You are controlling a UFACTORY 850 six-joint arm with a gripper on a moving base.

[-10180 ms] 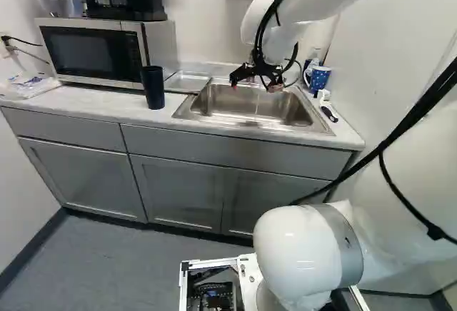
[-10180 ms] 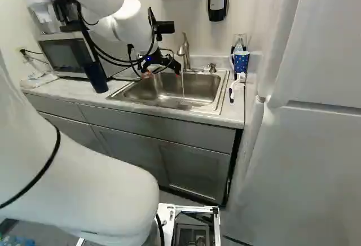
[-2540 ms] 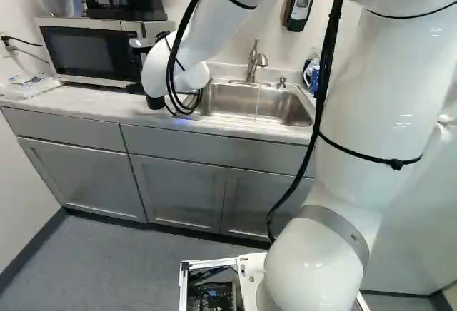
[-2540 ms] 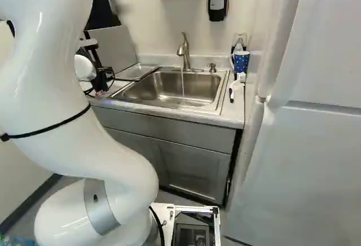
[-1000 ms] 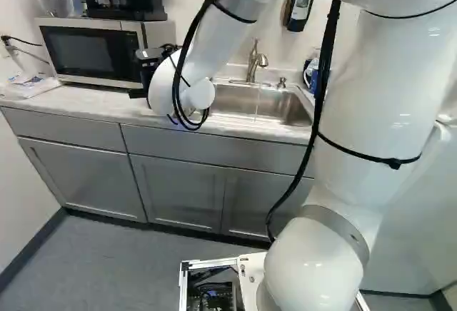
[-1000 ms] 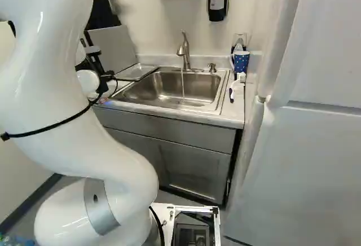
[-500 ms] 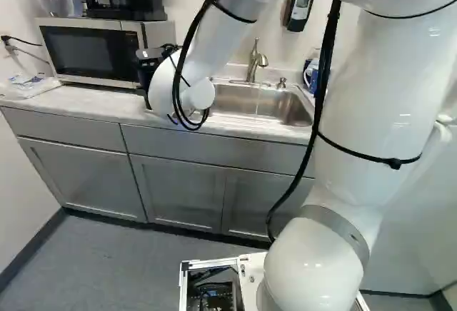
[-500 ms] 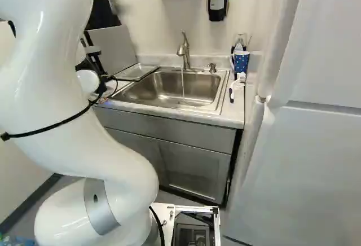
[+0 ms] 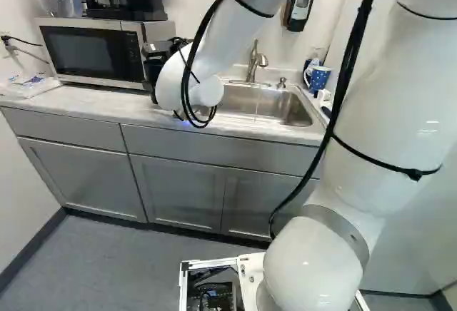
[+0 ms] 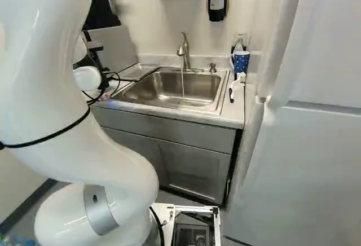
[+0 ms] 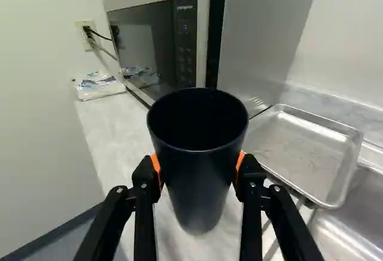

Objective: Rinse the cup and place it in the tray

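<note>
In the left base view the arm (image 9: 385, 97) reaches over the worktop (image 9: 78, 100), by the microwave (image 9: 89, 53). The right base view shows part of the end effector (image 10: 104, 82) near the metal tray (image 10: 138, 72). In the wrist view it pinches the cup (image 11: 200, 183), dark, plain, tapering, wide-mouthed, between orange pads (image 11: 156, 166).

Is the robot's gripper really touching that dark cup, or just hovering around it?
Touching. The wrist view shows the gripper closed on the cup, its orange pads against the wall from two opposite sides.
</note>
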